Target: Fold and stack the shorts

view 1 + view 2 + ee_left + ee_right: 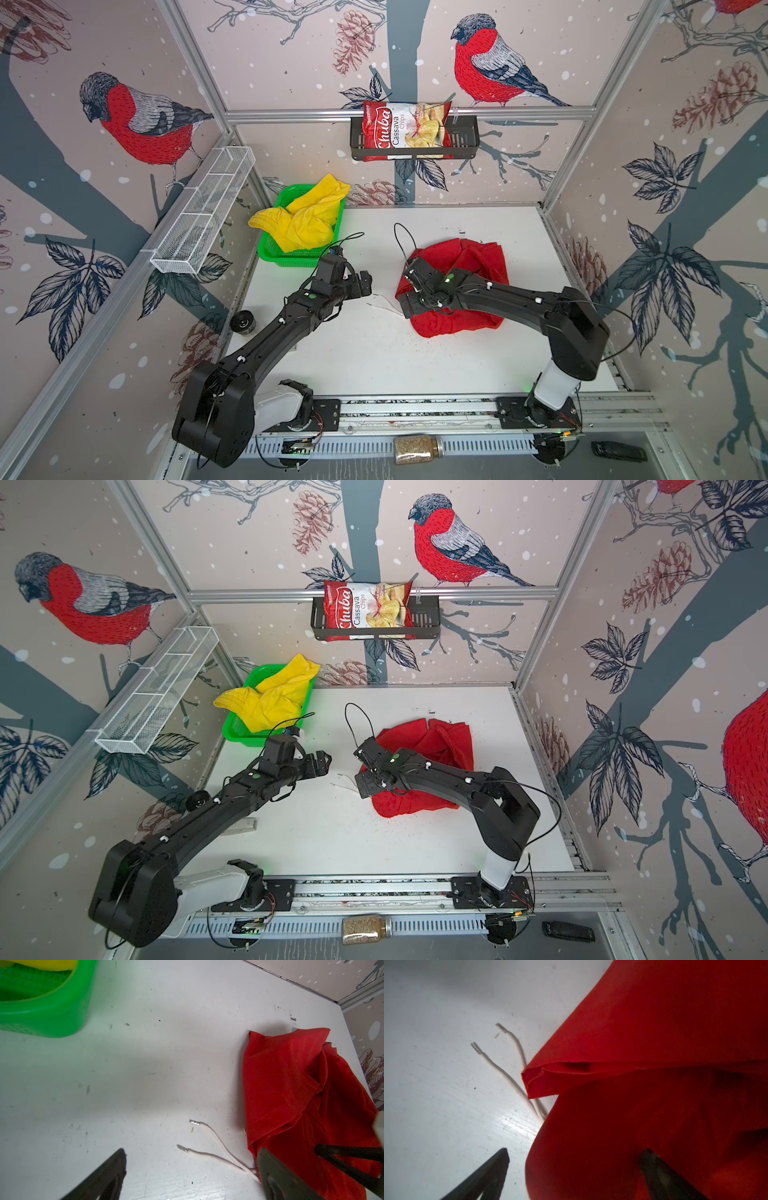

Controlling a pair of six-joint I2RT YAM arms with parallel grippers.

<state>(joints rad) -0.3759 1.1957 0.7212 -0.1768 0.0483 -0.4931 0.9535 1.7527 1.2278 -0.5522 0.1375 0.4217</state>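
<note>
The red shorts [469, 266] [432, 746] lie crumpled on the white table, right of centre. Their pale drawstrings [384, 305] [209, 1155] trail out to the left. My right gripper [405, 291] [576, 1150] hangs open over the shorts' left edge, one finger above the red cloth [654, 1043] and one above bare table. My left gripper [365, 284] [192, 1152] is open and empty, just left of the drawstring tips. The yellow shorts [307, 216] [274, 696] sit bunched in the green basket, spilling over its rim.
The green mesh basket [286, 259] [52, 1014] stands at the table's back left. A white wire tray [203, 212] hangs on the left wall. A black shelf [465, 141] on the back wall holds a chips bag [403, 129]. A jar [417, 449] lies by the front rail.
</note>
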